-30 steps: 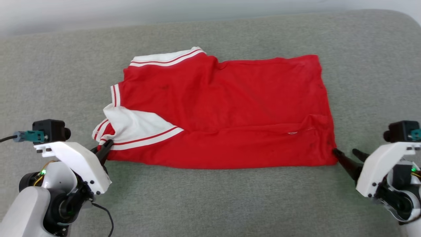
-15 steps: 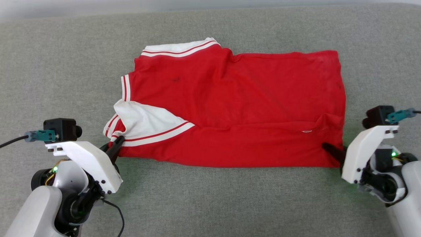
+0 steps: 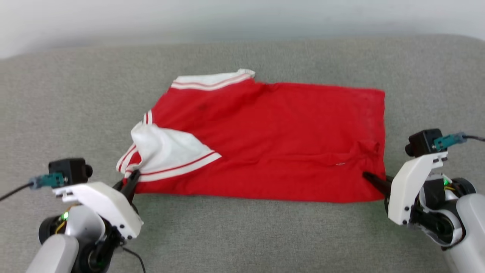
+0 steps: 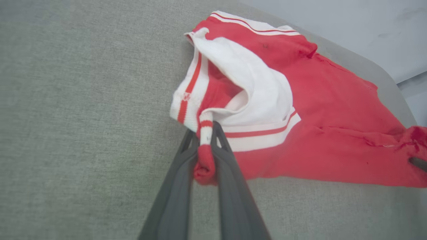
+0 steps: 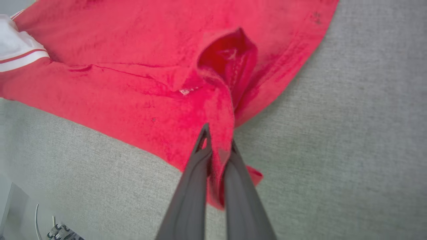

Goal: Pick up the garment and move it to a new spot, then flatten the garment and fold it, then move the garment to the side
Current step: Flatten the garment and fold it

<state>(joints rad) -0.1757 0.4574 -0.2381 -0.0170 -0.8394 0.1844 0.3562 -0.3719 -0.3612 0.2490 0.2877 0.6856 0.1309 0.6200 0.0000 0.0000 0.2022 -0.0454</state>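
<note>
Near edge: left gripper closed on the garment at its near left corner — in the left wrist view a nub of red cloth and striped trim is pinched between the 2 dark fingers. Right gripper closed on the near right corner; in the right wrist view a ridge of red cloth is clamped between its fingers.

The garment is spread on the grey padded surface, long axis left to right, between the 2 grippers. Whether the pinched corners are lifted clear cannot be told.

Middle: white sleeve is bunched and turned over just beyond the left gripper. A shallow crease is noted along the near part of the body, ending in a pucker just beyond the right gripper.

Far: second sleeve, white with red stripes, lies at the far left corner; far edge straight and flat. A pale wall is seen beyond.

Step judged: flatten-and-fold, both near corners secured, fold not yet made. Next move is judged to call for both grippers to open and let go of the near corners — bunched sleeve and pucker may need to be drawn out before the fold
</note>
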